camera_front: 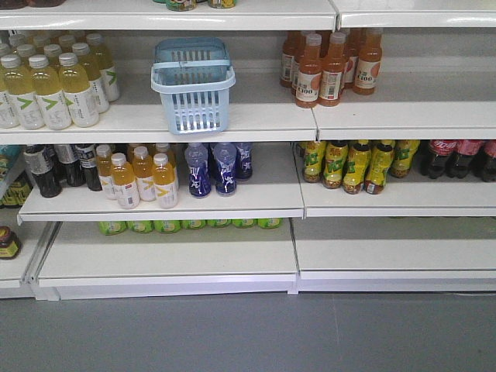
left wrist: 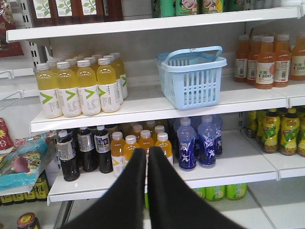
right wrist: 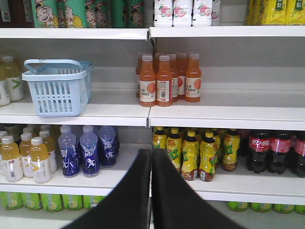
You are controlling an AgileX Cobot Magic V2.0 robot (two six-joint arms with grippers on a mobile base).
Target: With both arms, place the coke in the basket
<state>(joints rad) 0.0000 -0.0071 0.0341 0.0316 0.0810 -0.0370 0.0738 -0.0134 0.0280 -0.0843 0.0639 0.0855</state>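
Note:
The light blue basket [camera_front: 198,108] stands on the upper shelf, handles folded up; it also shows in the left wrist view [left wrist: 193,88] and the right wrist view [right wrist: 57,95]. The small red-wrapped coke with the pale base is out of view in every frame. My left gripper [left wrist: 147,150] is shut and empty, held in front of the orange-juice bottles on the middle shelf. My right gripper [right wrist: 151,152] is shut and empty, in front of the middle shelf between the blue and the yellow-green bottles. Neither arm shows in the front view.
Dark cola bottles with red labels [camera_front: 443,156] stand at the right of the middle shelf, also in the right wrist view [right wrist: 259,150]. Yellow juice bottles [camera_front: 46,89] stand left of the basket and orange bottles [camera_front: 325,70] right of it. Blue bottles [camera_front: 213,167] stand below it.

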